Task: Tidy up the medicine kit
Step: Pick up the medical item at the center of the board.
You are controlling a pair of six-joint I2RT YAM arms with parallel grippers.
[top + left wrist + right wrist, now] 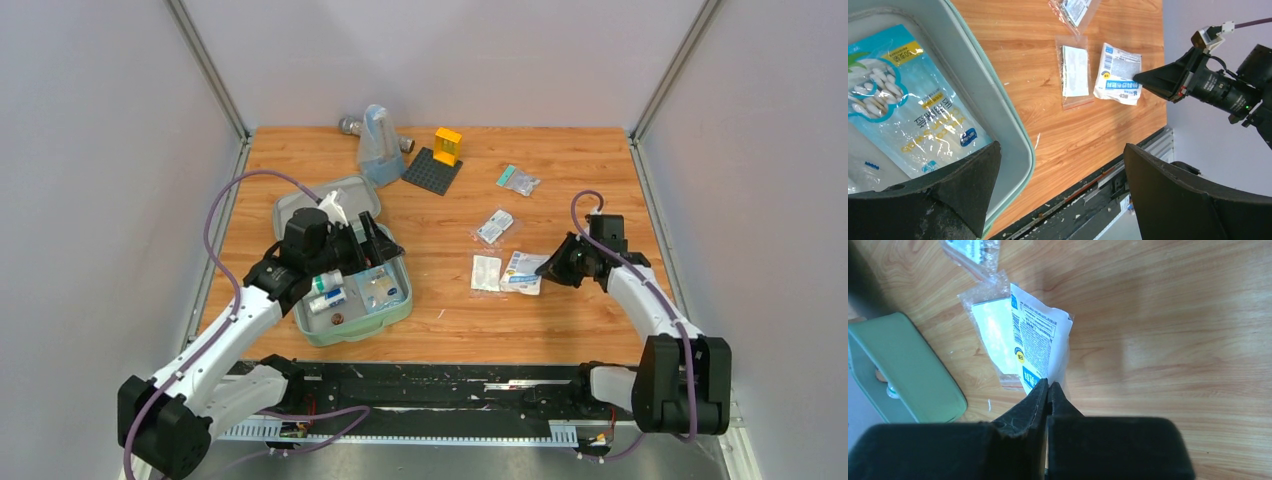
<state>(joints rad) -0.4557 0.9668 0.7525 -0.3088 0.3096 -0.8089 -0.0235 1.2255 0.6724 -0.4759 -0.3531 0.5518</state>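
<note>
Your right gripper (1048,385) is pinching fully shut on the near edge of the white-and-blue printed paper sachet (1040,340), which is lying at 3 o'clock from the pale mint-green rounded plastic medicine kit (365,330). Your left gripper (1060,150) is hanging wide open and empty over the kit's rim. Step in hand: loading loose packets. The next move is likely lifting the sachet clear and carrying it toward 9 o'clock.

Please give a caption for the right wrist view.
Right gripper shut on the edge of a white packet, mint-green kit tray nearby.
</note>
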